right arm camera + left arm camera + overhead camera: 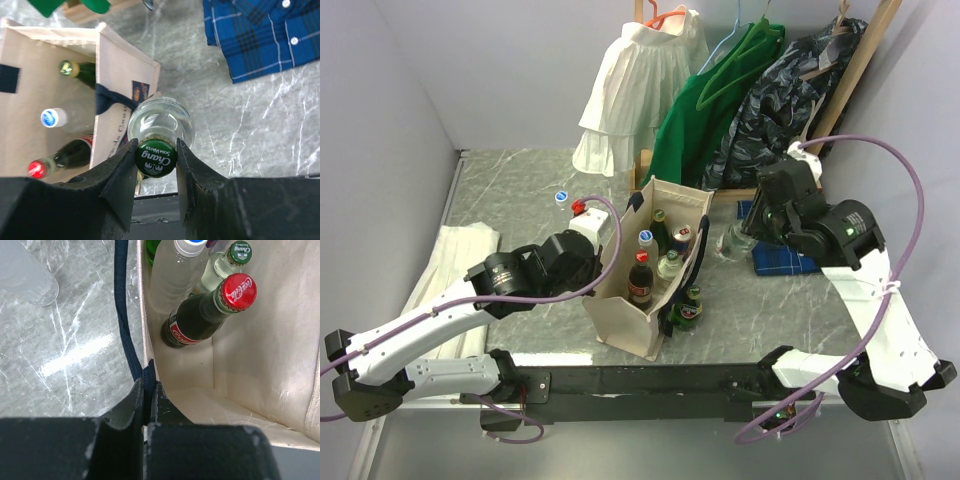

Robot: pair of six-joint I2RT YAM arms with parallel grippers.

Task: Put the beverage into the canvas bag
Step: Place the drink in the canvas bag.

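Note:
The canvas bag (632,318) stands upright mid-table with several bottles inside: a cola bottle (200,315), a clear white-capped one (172,282) and a green-capped one (226,262). My left gripper (148,392) is shut on the bag's left rim where the navy handle (122,315) is sewn on; it also shows in the top view (608,238). The beverage, a clear soda-water bottle with a green cap (156,157), is held in the air just right of the bag (120,100). My right gripper (156,159) is shut on its neck under the cap. From above, that bottle (734,240) is beside the bag's right side.
A white folded cloth (450,265) lies at the left. A blue-capped (561,197) bottle stands behind my left arm. A green bottle (690,305) is outside the bag's front right. A blue plaid shirt (260,35) lies at the right; hung clothes (710,110) fill the back.

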